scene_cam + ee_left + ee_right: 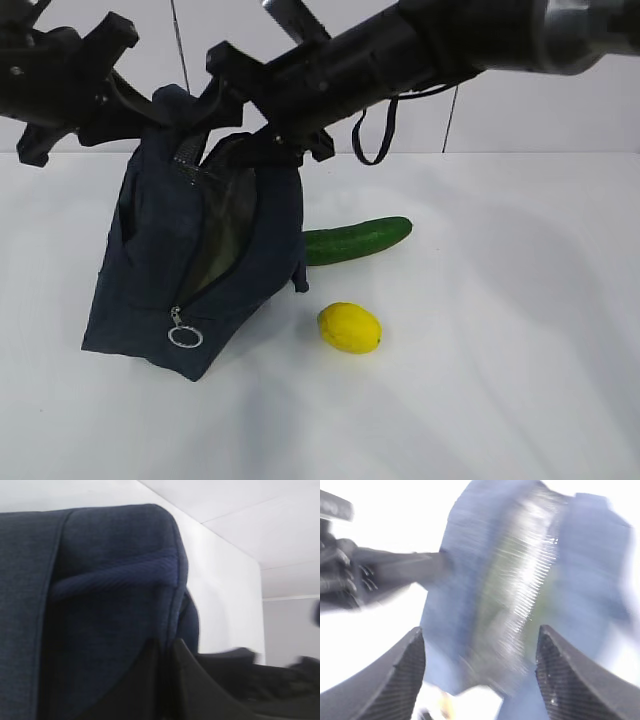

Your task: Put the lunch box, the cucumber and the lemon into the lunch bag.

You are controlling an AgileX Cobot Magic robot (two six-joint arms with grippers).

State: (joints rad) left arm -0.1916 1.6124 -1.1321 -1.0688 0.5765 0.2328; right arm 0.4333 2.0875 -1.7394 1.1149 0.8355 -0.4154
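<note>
Close to the camera, on the white table (pixel 500 380), sits the lemon (pixel 349 327), well below both sets of jaws and touching nothing. It looks small, round and smooth, so it would likely roll; a hold across its fat middle seems best. Just behind it lies the cucumber (pixel 357 240), with one end hidden behind the lunch bag (pixel 190 260). It looks long, firm and shiny, so it may slip; the middle of it looks like the safest place to squeeze. Next comes the bag, soft and floppy, hanging up off the table on one side with its bottom corner down. Its zipper is undone and the mouth gapes, with a shiny lining showing inside. A silver ring pull (pixel 185 336) dangles low on the front. Up at the bag's top left, the left gripper (pixel 115 100) is clamped tight on the cloth edge and holds the bag up. The right gripper (pixel 480 672) is right over the open mouth, with its jaws spread wide and nothing gripped between them. The lunch box cannot be seen anywhere; it may be inside the bag, but I cannot tell. Soft cloth like this sags, so the opening needs holding wide.
</note>
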